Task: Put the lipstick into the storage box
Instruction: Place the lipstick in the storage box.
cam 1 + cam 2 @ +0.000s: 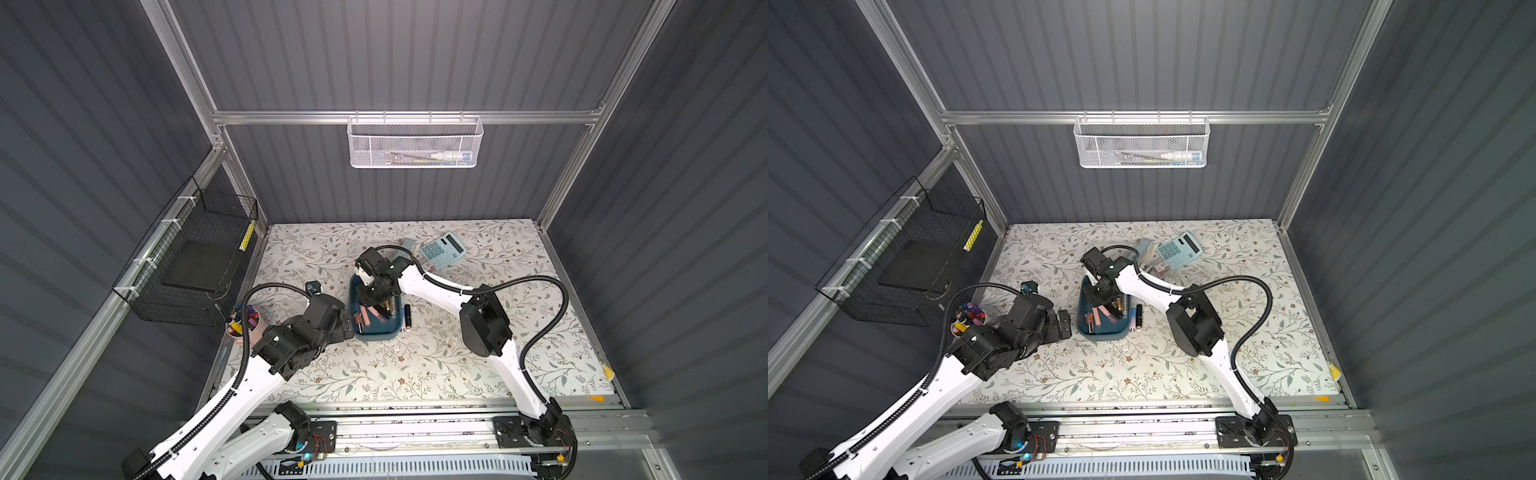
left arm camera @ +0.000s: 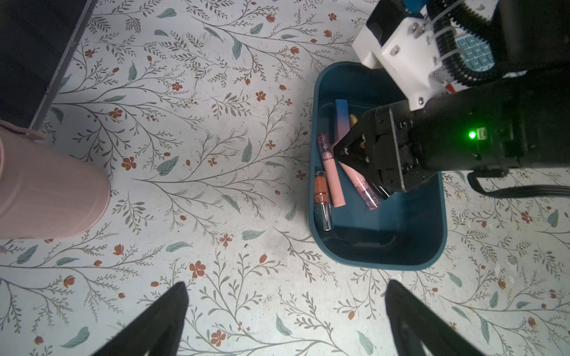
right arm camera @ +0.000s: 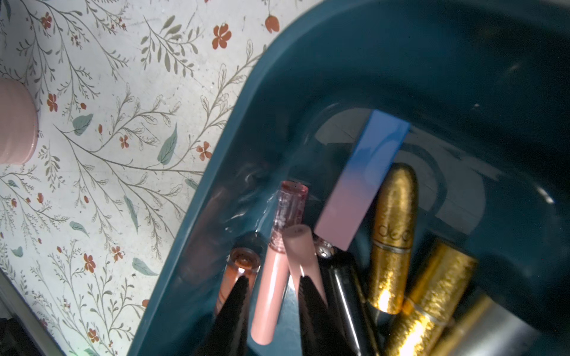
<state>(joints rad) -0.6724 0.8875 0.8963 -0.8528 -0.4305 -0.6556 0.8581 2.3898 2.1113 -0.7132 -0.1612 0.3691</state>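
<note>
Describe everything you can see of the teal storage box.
The storage box is a shallow, open-topped teal-blue tray, glossy plastic by its look, rectangular with rounded corners and low walls. It sits flat on the floral table, near the middle. Inside lie pink gloss tubes, gold glitter lipsticks, a black tube and a blue-to-pink stick. The right gripper dips into it, jaws slightly parted over the tubes. A black lipstick lies on the table beside one long wall.

My right hand hides the far half of the storage box in both top views. At my right wrist, 2 gold lipsticks run off the picture's edge. What lies in the white mesh basket is too small to name.
</note>
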